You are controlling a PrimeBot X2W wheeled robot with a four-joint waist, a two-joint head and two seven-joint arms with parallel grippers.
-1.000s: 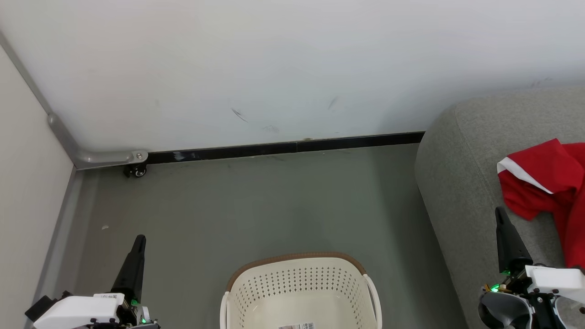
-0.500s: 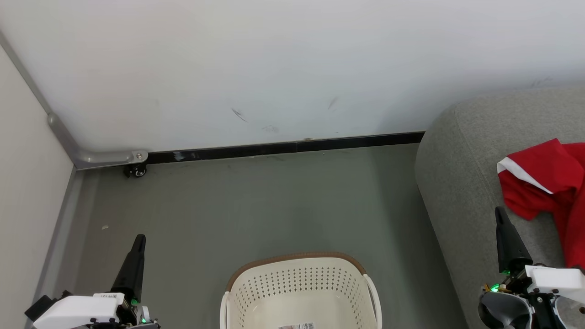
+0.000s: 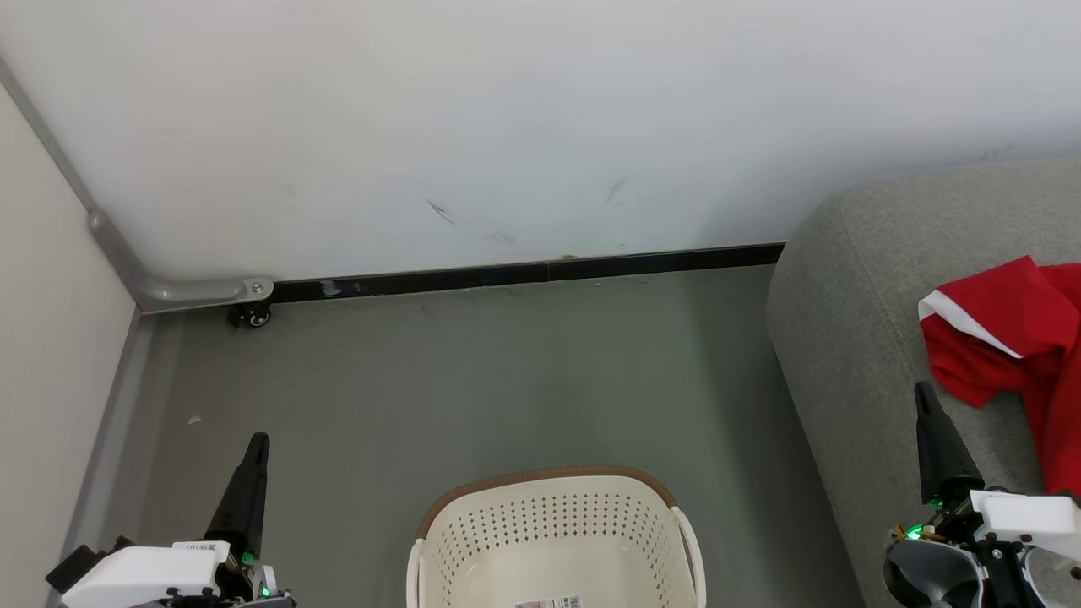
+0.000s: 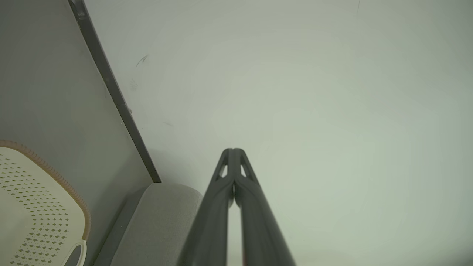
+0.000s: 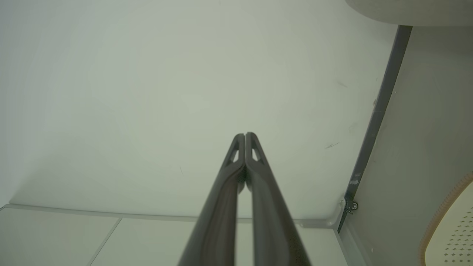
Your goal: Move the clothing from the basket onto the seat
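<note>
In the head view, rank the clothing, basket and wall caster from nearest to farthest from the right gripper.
1. Clothing, on the sofa just beyond the right gripper.
2. Basket, on the floor to its left.
3. Caster, far left by the wall.

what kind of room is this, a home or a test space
Likely a mock living-room corner in a test space: a grey sofa with red clothing, a laundry basket, and bare white partition walls, one on a caster.

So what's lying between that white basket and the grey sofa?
Just bare grey-green floor, seen in the head view, separates the basket from the sofa.
</note>
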